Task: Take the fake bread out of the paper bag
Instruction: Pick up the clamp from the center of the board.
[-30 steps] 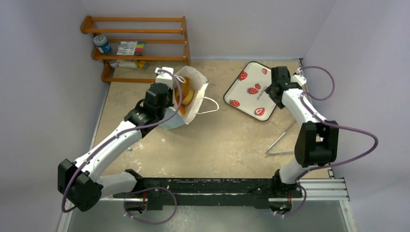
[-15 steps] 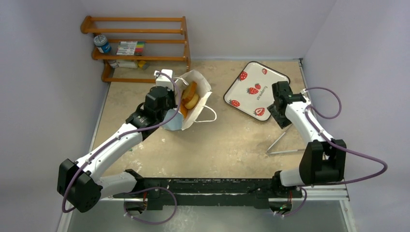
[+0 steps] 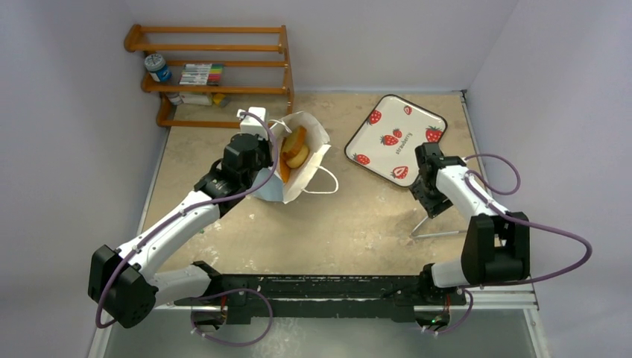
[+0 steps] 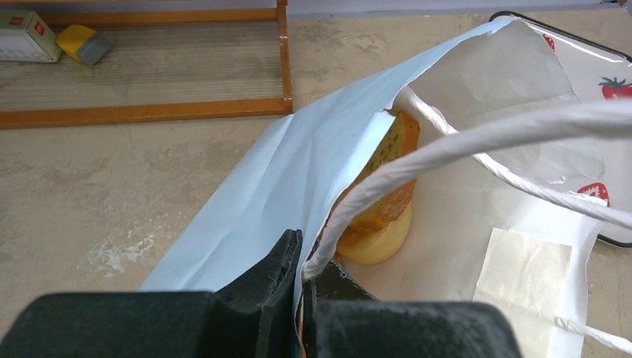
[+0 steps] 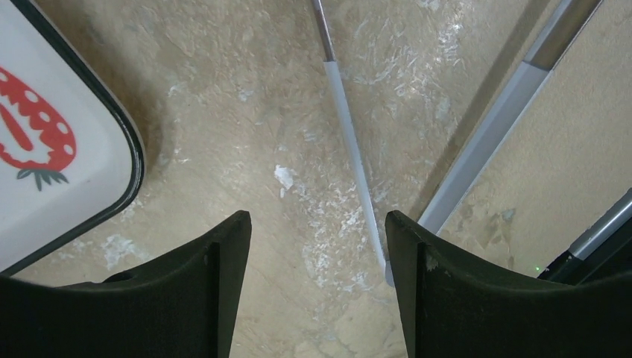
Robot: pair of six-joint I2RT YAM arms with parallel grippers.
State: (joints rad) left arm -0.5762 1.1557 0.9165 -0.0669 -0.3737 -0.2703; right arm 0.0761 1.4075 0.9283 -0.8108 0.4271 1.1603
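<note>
The paper bag point(image 4: 246, 201), fake bread point(image 4: 384, 190) inside, is clamped at its rim by the left hand point(image 4: 304, 262); the right hand point(image 5: 317, 227) is spread apart above the surface point(image 5: 246, 97).

Light blue paper bag point(image 3: 313, 147) tilted open; fake bread point(image 3: 296, 151) inside.

Top view: even, soft overhead light, no glare; only faint shadows on tabletop point(image 3: 358, 216). Left wrist: white inside of paper bag point(image 4: 477, 186) soft grey-beige, well exposed; cord handle point(image 4: 484, 138) close to lens, blurred. Right wrist: tabletop sharp, dark fingers point(image 5: 186, 298) soft-edged; shadow along tray point(image 5: 59, 201) rim.
</note>
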